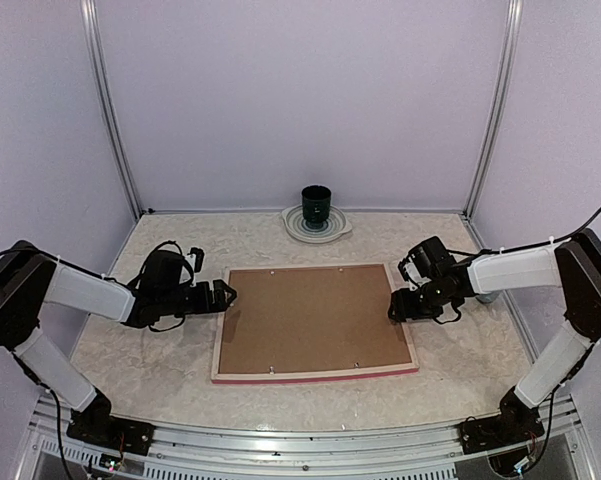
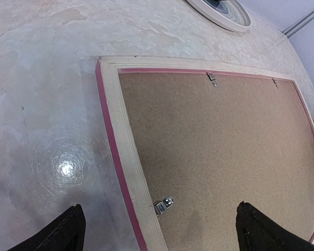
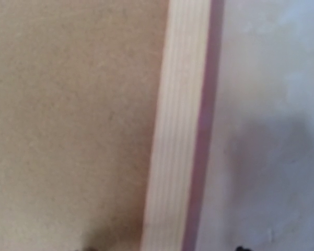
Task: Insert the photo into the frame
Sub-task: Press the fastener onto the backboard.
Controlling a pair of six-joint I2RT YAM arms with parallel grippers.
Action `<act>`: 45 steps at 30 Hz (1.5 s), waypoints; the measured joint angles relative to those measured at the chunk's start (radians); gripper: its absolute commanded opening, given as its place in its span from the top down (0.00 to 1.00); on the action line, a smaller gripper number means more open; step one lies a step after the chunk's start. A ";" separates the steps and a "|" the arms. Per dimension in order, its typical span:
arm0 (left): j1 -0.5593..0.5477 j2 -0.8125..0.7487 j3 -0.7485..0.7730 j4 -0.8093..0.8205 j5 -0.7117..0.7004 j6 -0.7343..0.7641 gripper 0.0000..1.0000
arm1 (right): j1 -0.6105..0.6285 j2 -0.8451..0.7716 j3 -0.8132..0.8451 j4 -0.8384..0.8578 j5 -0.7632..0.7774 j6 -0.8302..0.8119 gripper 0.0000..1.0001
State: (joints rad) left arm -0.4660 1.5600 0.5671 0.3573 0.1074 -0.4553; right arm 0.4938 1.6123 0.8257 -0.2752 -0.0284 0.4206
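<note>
The frame [image 1: 315,375] lies face down in the middle of the table, its pale wood back up and a pink edge showing along its near side. A brown backing board [image 1: 315,318] fills it, held by small metal clips [image 2: 164,205]. The photo is hidden. My left gripper [image 1: 228,294] hovers wide open over the frame's left rim [image 2: 126,151], one finger out over the table and the other over the board. My right gripper [image 1: 394,308] is low over the right rim [image 3: 177,130], open, with a fingertip on each side and a gap to the wood.
A dark green cup [image 1: 317,205] stands on a white plate [image 1: 317,228] at the back centre, near the rear wall. Pale side walls and metal posts enclose the table. Bare marbled tabletop [image 1: 150,370] surrounds the frame.
</note>
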 measured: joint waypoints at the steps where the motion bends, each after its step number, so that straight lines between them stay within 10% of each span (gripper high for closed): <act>1: 0.000 0.004 0.000 0.002 0.003 0.000 0.01 | 0.000 0.000 0.000 0.001 0.000 0.000 0.37; 45: 0.000 0.043 0.000 0.017 0.043 0.000 0.01 | 0.000 0.011 -0.020 0.047 -0.016 0.018 0.56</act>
State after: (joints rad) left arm -0.4660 1.6028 0.5667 0.3740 0.1509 -0.4553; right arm 0.4938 1.6234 0.8055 -0.2279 -0.0444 0.4389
